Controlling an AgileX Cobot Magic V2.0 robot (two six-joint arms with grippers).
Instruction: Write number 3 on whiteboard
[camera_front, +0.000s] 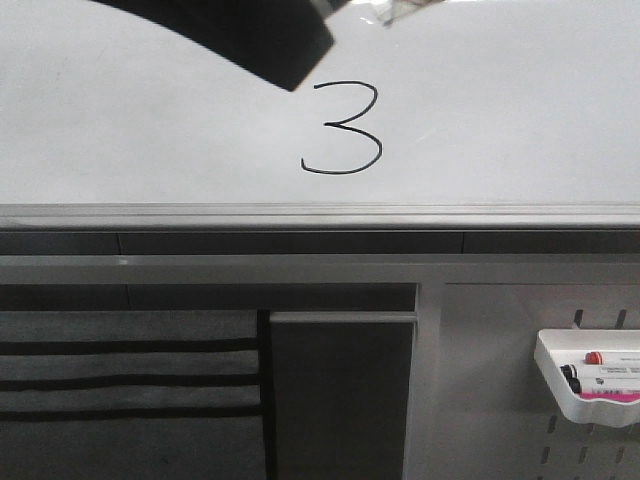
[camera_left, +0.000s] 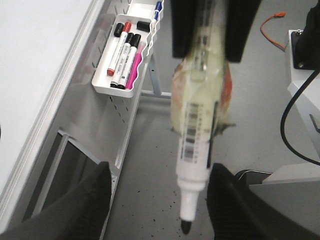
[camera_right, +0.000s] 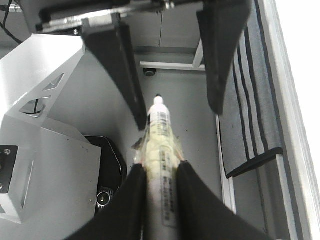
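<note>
Number 3 drawn mid whiteboard, above grey rail. Right gripper jaws clenched on marker. Left gripper jaws spread, released, either side of marker tip. Pen tray lower right; contents blurred.

Bare whiteboard lies open around the number 3; a dark arm crowds its upper left.

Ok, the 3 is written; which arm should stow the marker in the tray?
Right: the right claw grips the marker, the left claw is open around its tip, and the tray sits rightward.
</note>
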